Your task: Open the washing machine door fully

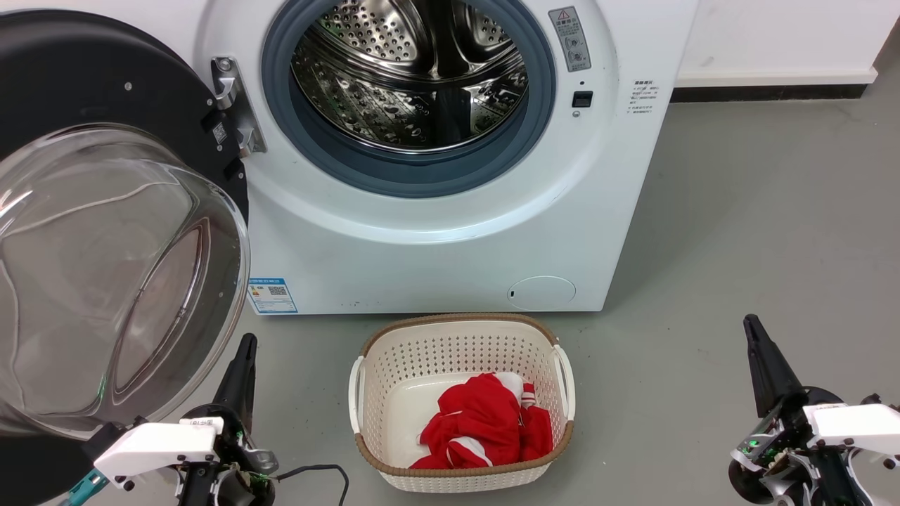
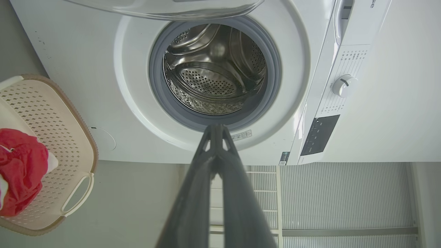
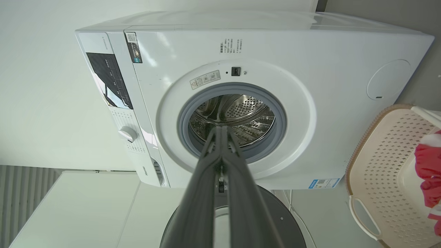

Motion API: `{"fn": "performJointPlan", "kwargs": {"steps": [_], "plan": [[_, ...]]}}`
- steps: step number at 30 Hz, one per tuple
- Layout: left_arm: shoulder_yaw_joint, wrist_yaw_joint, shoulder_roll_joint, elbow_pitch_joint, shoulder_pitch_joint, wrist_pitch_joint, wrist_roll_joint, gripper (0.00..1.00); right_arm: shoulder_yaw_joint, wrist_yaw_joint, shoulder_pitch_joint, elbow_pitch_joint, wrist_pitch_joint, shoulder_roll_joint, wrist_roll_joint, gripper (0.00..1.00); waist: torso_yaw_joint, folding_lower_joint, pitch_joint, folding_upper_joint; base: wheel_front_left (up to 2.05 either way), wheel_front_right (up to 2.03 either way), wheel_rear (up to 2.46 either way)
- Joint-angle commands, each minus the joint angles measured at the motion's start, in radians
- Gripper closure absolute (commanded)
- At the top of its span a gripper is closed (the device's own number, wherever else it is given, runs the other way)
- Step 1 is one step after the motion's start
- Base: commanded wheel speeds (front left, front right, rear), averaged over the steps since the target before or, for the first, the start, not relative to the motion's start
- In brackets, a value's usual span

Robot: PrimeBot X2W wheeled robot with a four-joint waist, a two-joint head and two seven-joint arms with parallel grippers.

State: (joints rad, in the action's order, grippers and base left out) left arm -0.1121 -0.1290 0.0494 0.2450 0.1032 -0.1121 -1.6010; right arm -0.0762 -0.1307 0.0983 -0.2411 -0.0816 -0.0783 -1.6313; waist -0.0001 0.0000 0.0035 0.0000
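Drum (image 1: 411,77) exposed: the washing machine door (image 1: 119,232) hangs swung wide at the left of the washing machine (image 1: 422,246). The left gripper (image 1: 246,343) and right gripper (image 1: 751,323) flank the basket (image 1: 460,320), both jaws closed and empty, the left just beside the door.

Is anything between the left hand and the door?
Nothing visible. The shut left hand sits just right of the door, near its lower rim; the basket stands clear, further right.
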Motion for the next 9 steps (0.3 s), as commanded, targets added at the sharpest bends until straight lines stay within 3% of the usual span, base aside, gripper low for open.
{"fn": "performJointPlan", "kwargs": {"steps": [1, 9], "plan": [[-0.004, -0.004, 0.002, 0.003, 0.011, -0.005, -0.013, 1.0, -0.003, 0.0, 0.013, -0.004, -0.005, 0.003, -0.013, 1.0, 0.0, 0.0, 0.0, 0.0, 0.0, 0.0, 0.0], [-0.004, -0.004, 0.001, 0.002, 0.01, -0.005, -0.013, 1.0, -0.006, 0.0, 0.013, -0.004, -0.008, 0.006, -0.007, 1.0, 0.0, 0.0, 0.0, 0.0, 0.0, 0.0, 0.0]]}}
